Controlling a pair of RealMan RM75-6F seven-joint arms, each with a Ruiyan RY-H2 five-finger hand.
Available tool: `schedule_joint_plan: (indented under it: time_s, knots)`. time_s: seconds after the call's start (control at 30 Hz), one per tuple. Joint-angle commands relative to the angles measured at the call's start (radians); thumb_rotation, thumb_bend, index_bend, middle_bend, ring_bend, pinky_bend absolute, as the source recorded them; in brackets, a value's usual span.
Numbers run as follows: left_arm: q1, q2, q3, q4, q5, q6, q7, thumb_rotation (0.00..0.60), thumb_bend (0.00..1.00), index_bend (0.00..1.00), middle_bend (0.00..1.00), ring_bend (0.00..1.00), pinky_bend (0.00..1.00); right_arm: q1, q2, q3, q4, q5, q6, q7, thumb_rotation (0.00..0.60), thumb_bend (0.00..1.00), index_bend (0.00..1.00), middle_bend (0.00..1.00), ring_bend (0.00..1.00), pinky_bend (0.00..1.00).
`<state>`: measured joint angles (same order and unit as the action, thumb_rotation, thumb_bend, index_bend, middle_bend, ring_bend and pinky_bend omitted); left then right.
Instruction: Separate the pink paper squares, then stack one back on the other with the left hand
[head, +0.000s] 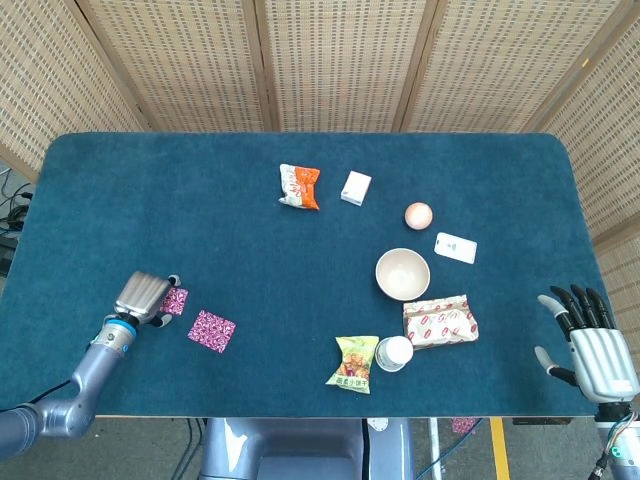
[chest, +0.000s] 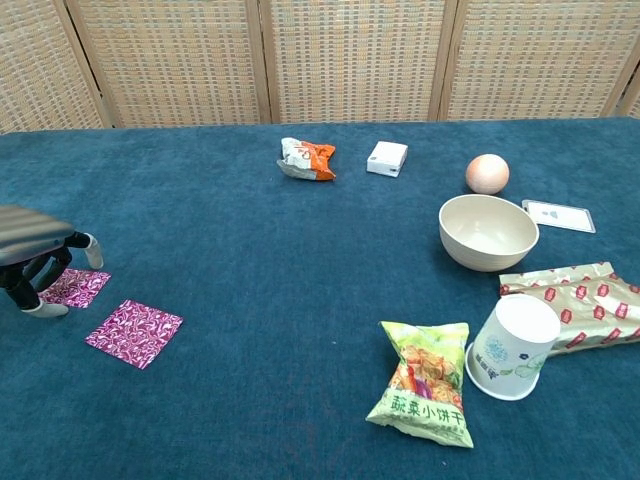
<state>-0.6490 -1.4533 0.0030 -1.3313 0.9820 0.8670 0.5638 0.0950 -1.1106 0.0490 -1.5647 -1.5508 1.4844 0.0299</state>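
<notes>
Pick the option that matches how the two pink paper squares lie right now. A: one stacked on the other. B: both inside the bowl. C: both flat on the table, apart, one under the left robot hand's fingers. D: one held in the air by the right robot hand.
C: the first pink square lies under the left robot hand, and the second pink square lies apart beside it.

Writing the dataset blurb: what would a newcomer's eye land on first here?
Two pink paper squares, one lying free and one under the left hand arched over it at the table's near left edge. Then the snack clutter on the right: a green snack bag beside an upside-down paper cup.
</notes>
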Motion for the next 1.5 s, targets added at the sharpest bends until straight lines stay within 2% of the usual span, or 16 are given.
schedule_joint_plan:
  time_s: [0.03, 0.33, 1.27, 1.5]
  knots:
    - [-0.001, 0.001, 0.000, 0.000, 0.000, -0.001, 0.000, 0.497, 0.28, 0.38, 0.65, 0.58, 0.54, 0.001, 0.000, 0.000, 0.000, 0.000, -0.001, 0.000, 0.600, 0.33, 0.17, 0.14, 0.00, 0.00]
    - [0.003, -0.002, -0.001, 0.007, -0.007, -0.001, -0.006, 0.497, 0.27, 0.42, 0.65, 0.58, 0.54, 0.001, -0.001, 0.001, 0.000, 0.002, -0.002, -0.001, 0.600, 0.32, 0.17, 0.14, 0.00, 0.00]
    - [0.003, -0.006, 0.000, 0.018, -0.010, -0.009, -0.007, 0.500, 0.27, 0.42, 0.65, 0.58, 0.54, 0.005, -0.003, 0.003, 0.001, 0.003, -0.006, -0.001, 0.600, 0.32, 0.17, 0.14, 0.00, 0.00]
    - [0.005, -0.009, 0.001, 0.019, -0.010, -0.014, -0.017, 0.506, 0.30, 0.47, 0.65, 0.58, 0.54, 0.005, -0.002, 0.003, 0.000, 0.006, -0.007, -0.004, 0.600, 0.33, 0.17, 0.14, 0.00, 0.00]
